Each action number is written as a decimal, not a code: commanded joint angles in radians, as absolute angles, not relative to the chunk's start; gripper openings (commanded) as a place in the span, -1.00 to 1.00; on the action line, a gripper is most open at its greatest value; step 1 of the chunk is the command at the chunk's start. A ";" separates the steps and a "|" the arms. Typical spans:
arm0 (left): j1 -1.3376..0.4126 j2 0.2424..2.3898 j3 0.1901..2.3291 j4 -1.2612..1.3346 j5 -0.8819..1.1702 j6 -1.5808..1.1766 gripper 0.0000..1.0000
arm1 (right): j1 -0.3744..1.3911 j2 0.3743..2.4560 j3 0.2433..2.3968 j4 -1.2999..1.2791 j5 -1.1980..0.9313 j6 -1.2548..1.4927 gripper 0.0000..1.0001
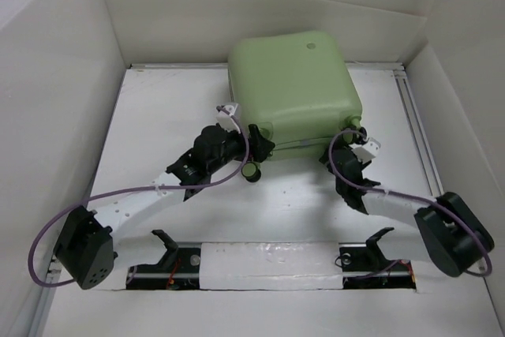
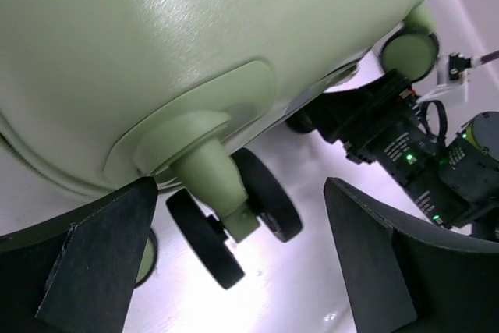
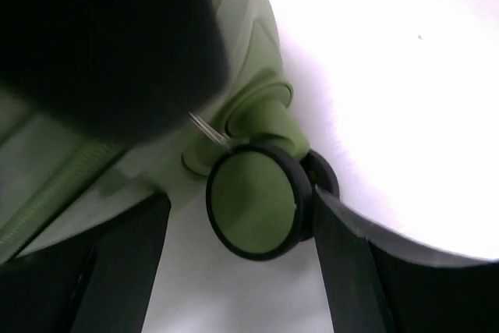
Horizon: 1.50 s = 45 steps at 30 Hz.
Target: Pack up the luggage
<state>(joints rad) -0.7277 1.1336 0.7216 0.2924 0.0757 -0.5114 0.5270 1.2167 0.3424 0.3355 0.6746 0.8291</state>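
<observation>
Though wide apart, left fingers (image 2: 93, 271) astride one luggage (image 1: 296, 84) wheel (image 2: 265, 196), right fingers (image 3: 374, 271) astride another (no grip anywhere)

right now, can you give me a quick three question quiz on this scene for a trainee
1. True or false: the luggage lies open with its lining showing.
2. Pick one: what sits between the fingers of the left claw? A) a zipper pull B) a twin wheel C) a carry handle
3. Short answer: is the right claw open or shut?

Key: 1 false, the shell is closed. 2 B. 3 open, with a wheel in the gap.
</observation>
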 commanded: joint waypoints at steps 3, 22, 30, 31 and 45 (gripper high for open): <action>-0.749 1.198 0.795 0.252 -0.054 -0.449 0.67 | 0.517 1.441 0.481 0.555 0.385 0.730 0.49; -0.699 1.048 0.721 0.256 -0.266 -0.492 -0.81 | 0.678 1.402 0.419 0.709 0.326 0.653 0.30; -0.699 0.990 0.661 0.323 -0.088 -0.512 0.30 | 0.439 1.287 0.380 0.621 0.388 0.707 0.16; -0.699 0.989 0.647 0.343 -0.071 -0.512 0.30 | 0.419 1.322 0.380 0.703 0.388 0.690 0.11; -0.699 0.937 0.523 0.483 0.040 -0.492 0.12 | 0.302 1.620 0.411 1.329 0.250 0.532 0.10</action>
<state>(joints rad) -0.6991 0.9905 0.5388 0.4026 0.0166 -0.5110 0.3275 1.5921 0.3603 1.1435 0.2878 0.5648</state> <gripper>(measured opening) 0.570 0.548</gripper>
